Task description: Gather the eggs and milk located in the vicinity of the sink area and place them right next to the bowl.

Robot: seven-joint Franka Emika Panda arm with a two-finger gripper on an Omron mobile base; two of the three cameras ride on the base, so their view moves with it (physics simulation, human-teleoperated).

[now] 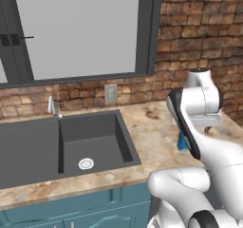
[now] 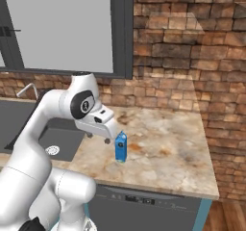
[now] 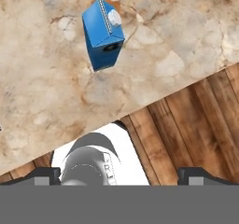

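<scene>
Right base view | milk [image 2: 120, 147] upright on worktop [image 2: 168, 148], right of sink [image 2: 53, 138]; not yet grasped | fingers [image 3: 186, 175] spread, empty, off to milk's side | eggs, bowl unseen; all placing left

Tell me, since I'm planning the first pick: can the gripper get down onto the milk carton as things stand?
Probably yes. The milk carton stands upright and alone on the counter, with nothing beside or over it. The gripper hangs open above the counter just to the carton's sink side, so a short shift and descent should reach it.
</scene>
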